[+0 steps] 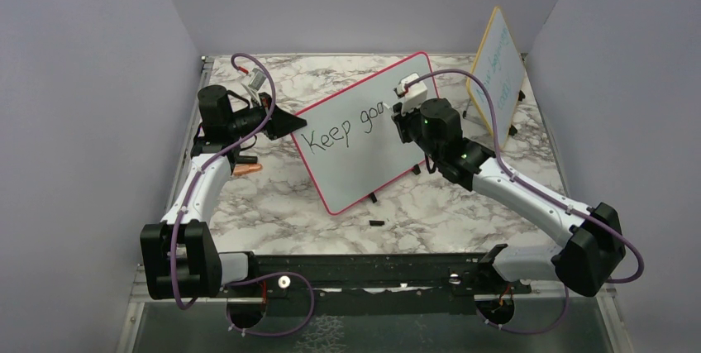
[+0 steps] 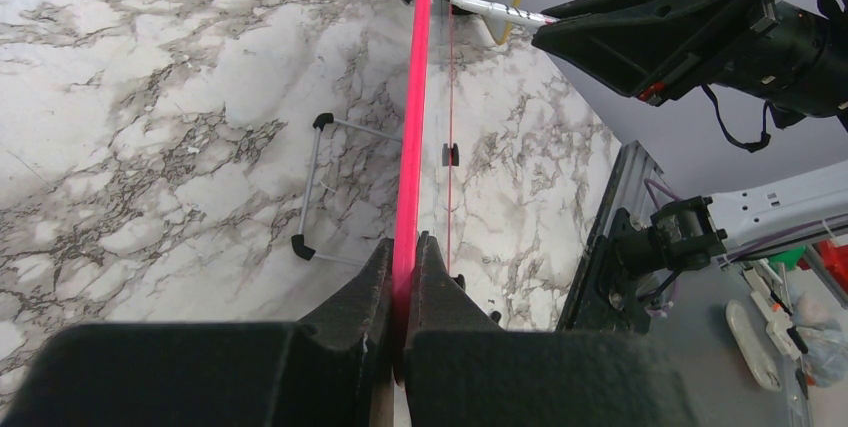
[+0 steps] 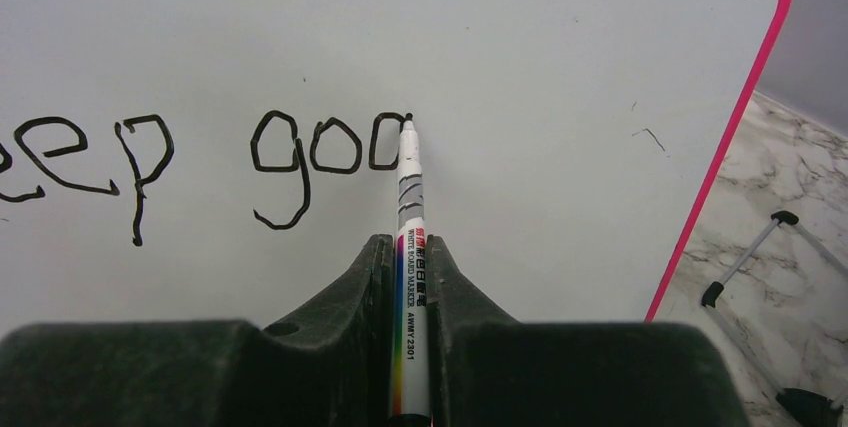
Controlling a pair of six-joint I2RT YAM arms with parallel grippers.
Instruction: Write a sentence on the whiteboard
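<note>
The whiteboard (image 1: 364,173), white with a pink-red frame, stands tilted at the table's middle. The sentence (image 1: 343,126) reads "Keep goo" in black, and the last letter is part drawn. My left gripper (image 1: 289,121) is shut on the board's left edge; in the left wrist view the pink frame (image 2: 412,97) runs between its closed fingers (image 2: 405,247). My right gripper (image 1: 402,113) is shut on a white marker (image 3: 412,277). The marker's tip touches the board (image 3: 550,47) at the last letter of "goo" (image 3: 330,147). The marker also shows in the left wrist view (image 2: 495,11).
A smaller yellow-framed board (image 1: 498,68) with teal writing leans at the back right. A small black piece (image 1: 376,223) lies in front of the whiteboard. An orange object (image 1: 246,169) lies by the left arm. The board's wire stand (image 2: 320,187) rests behind it.
</note>
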